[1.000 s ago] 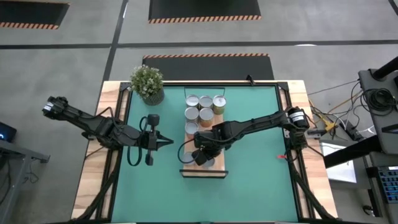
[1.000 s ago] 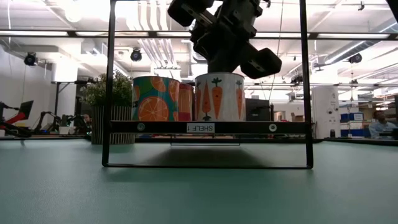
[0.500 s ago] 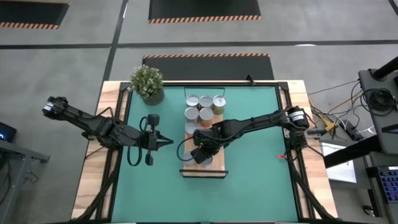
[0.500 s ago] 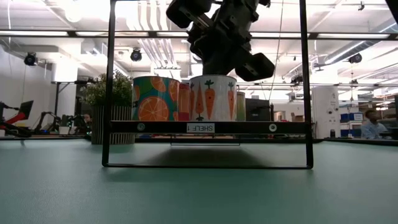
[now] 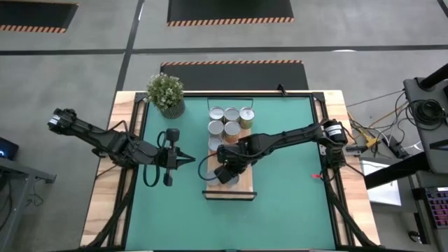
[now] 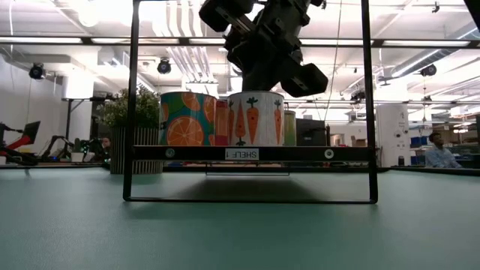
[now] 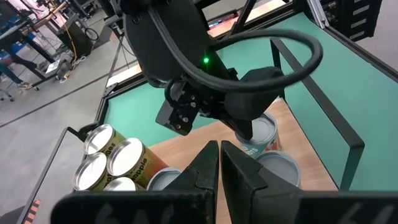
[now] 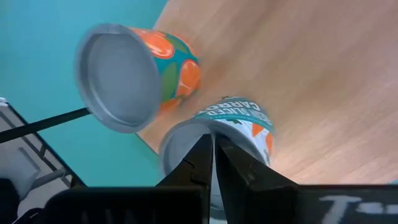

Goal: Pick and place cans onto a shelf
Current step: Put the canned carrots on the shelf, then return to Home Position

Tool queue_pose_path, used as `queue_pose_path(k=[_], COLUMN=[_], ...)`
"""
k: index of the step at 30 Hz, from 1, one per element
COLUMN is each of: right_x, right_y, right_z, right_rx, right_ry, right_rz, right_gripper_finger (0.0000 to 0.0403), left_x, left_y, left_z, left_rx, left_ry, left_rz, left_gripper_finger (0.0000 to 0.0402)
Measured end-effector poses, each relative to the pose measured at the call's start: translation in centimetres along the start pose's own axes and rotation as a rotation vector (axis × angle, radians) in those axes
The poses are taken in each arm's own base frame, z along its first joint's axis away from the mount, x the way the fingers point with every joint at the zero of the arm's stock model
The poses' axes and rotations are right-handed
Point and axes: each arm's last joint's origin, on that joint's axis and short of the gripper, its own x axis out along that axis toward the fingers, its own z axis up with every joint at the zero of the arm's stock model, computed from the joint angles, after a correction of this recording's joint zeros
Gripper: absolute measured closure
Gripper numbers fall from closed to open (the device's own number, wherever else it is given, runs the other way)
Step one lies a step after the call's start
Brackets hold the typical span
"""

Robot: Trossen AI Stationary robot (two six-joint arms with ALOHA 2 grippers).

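A: From above, where was your right gripper (image 5: pixel 225 172)?

B: Over the shelf (image 5: pixel 246 189), fingers together on a can's rim. Your left gripper (image 5: pixel 187 159) waited beside it, closed and empty.

A: At table level?

B: The carrot can (image 6: pixel 257 118) stood on the shelf beside the orange can (image 6: pixel 184 118). Rigid, smooth tin, probably slippery: grip the rim.

We see a potted green plant (image 5: pixel 166 94) at a far corner of the green mat (image 5: pixel 287 175) covering the tabletop (image 5: pixel 123 105). Black floor mats with striped edges (image 5: pixel 229 10) lie beyond. A seated person (image 6: pixel 437 149) appears in the room behind.
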Motion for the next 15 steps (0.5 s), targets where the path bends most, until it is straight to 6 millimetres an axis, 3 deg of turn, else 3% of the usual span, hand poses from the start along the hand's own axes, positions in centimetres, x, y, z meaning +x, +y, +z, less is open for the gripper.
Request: queue_pose_path(k=[11, 15], right_x=[-0.9, -2.6], right_y=[0.3, 0.5], right_z=[-0.1, -0.5], right_rx=[-0.006, -0.064], right_ry=[0.001, -0.014], right_rz=[0.01, 0.032], right_gripper_finger=[0.0394, 0.0394], left_x=[0.1, 0.4], left_y=[-0.1, -0.2], left_z=[0.0, -0.1], left_rx=[-0.001, 0.004], left_ry=[0.005, 0.016], left_rz=[-0.001, -0.004], left_gripper_finger=[0.0402, 0.0402])
